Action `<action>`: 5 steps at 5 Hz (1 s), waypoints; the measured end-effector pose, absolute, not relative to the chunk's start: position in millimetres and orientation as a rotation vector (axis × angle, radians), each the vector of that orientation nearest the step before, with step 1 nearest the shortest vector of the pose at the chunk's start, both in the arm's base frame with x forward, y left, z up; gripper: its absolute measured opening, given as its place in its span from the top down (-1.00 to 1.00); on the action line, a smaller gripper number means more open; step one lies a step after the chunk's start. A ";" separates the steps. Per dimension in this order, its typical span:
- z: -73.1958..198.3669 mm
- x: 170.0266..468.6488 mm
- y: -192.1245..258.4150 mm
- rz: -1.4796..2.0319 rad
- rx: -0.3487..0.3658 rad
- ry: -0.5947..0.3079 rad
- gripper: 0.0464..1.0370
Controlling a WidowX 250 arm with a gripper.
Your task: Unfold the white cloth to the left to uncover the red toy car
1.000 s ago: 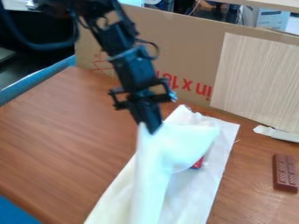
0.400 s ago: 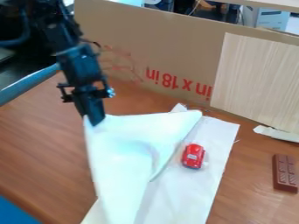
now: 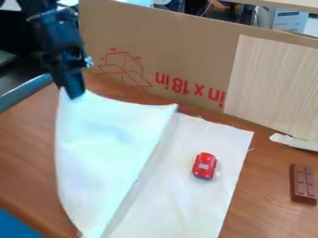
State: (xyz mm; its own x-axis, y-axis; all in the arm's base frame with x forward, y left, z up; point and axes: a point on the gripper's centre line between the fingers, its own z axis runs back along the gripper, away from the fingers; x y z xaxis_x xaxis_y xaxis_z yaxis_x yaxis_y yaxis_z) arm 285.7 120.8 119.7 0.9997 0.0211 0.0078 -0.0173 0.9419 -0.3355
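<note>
On the left side of a reddish-brown wood-grain desk (image 3: pixel 25 144), a black robot arm (image 3: pixel 53 28) is coming in from the upper left, its two-finger gripper (image 3: pixel 72 94) pointing down. The jaws are closing tightly on the upper left corner of a soft white cloth (image 3: pixel 109 139), with no gap showing between them. They are holding that corner up, so the cloth is hanging in a broad, curving sheet on the left. On the right, a flat white layer (image 3: pixel 202 132) is lying on the desk; whether it is part of the same cloth is hard to tell. A small, shiny red toy car (image 3: pixel 205 166) is resting upright on that layer, just beside the raised sheet and well apart from the jaws. Farther right, a brown, segmented chocolate-like bar (image 3: pixel 303 183) is lying on the bare desk. Behind, a tan cardboard panel (image 3: pixel 186 46) is standing upright, bearing upside-down red lettering and a red line drawing. A pale wood-grain board (image 3: pixel 273 83) is covering its right part, and a whitish strip (image 3: pixel 295 142) is lying near the board's foot.
</note>
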 end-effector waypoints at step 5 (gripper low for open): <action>102.1 274.7 192.8 0.162 -0.226 0.075 0.19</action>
